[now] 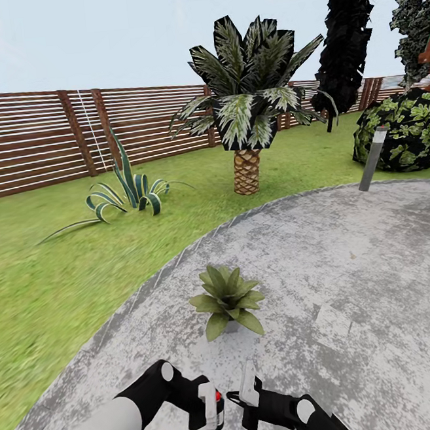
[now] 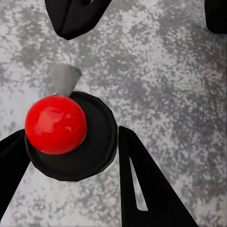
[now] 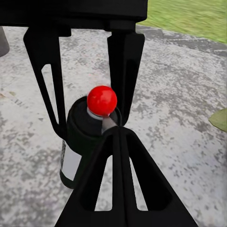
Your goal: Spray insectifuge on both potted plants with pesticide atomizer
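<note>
Atomizer (image 3: 82, 142) first: a dark can with a pale label and a round red button on top, and it sits between the fingers of my left gripper (image 1: 208, 406), which is clamped on its sides. In the left wrist view the can (image 2: 75, 142) fills the space between my two black fingers (image 2: 146, 189), red button up, grey patio (image 2: 165, 71) beneath it. My right gripper (image 1: 248, 390) is just beside it, fingers pressed together with no gap between them, their joined tips touching or nearly touching the can just below the button; I cannot tell which.

Ahead of both grippers, near them on the paved patio (image 1: 352, 274), stands one potted plant (image 1: 228, 299), a low rosette of pointed olive leaves, its small grey pot mostly hidden beneath them. Further out, past the paving's edge, the lawn (image 1: 41, 258) carries a striped-leaved plant (image 1: 126, 194) off to my left and a palm (image 1: 247, 100) with a scaly trunk straight on. Behind them runs the brown slatted fence (image 1: 30, 141). To my far right, a grey post (image 1: 374, 159) leans before a dark bush (image 1: 407, 131).
</note>
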`<state>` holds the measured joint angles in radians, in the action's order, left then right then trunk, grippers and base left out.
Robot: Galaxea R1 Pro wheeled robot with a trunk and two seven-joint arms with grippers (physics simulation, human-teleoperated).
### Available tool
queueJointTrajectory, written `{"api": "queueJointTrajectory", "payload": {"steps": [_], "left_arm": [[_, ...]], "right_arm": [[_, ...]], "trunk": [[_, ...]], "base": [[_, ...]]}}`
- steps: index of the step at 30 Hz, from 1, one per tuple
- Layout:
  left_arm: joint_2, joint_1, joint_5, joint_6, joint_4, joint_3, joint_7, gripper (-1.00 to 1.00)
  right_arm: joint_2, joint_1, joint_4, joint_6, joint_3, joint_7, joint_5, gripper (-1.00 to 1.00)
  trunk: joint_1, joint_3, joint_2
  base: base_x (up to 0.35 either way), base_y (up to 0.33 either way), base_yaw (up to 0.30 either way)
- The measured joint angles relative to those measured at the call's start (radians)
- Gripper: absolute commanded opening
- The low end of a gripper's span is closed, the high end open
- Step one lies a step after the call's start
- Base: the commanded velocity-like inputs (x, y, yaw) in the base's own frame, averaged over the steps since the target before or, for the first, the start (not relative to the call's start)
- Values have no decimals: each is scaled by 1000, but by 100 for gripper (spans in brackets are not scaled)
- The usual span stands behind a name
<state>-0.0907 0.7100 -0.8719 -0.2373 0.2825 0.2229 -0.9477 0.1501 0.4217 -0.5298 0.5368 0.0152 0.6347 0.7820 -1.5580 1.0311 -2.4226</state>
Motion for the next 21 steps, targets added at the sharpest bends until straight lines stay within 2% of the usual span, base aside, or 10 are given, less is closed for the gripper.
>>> {"api": "queueJointTrajectory", "payload": {"steps": [21], "left_arm": [[-15,-1,2,-3,-2,0,0,-100]], "right_arm": [[0,0,0,0,0,0,0,-100]], "trunk": [[0,0,0]], "base": [[0,0,0]]}}
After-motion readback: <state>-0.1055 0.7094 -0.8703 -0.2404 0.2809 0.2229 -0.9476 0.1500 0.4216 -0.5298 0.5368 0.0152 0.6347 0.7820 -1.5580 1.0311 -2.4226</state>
